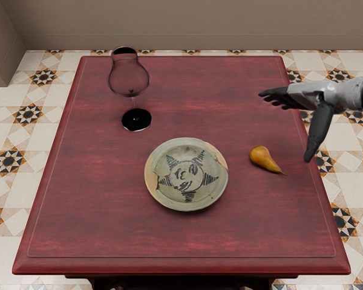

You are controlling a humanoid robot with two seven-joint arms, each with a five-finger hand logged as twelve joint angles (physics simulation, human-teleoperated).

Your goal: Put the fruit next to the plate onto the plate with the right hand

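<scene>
Smooth teardrop pear (264,159) lies right of the round glazed plate (150,173); upper right, the right hand (302,98) hovers spread, empty.

**Free passage and obstacles**

The right robot hand (299,99), fingers spread, hangs over the right edge of the bench (78,229), touching nothing. Open bench surface lies between it and the pear (265,159) below it. A further open strip separates the pear from the plate (186,174) to its left. The one tall obstacle, a wine glass (129,75), stands behind and left of the plate, well apart from the pear and off the line between hand, pear and plate. The plate itself is low and shallow.
</scene>
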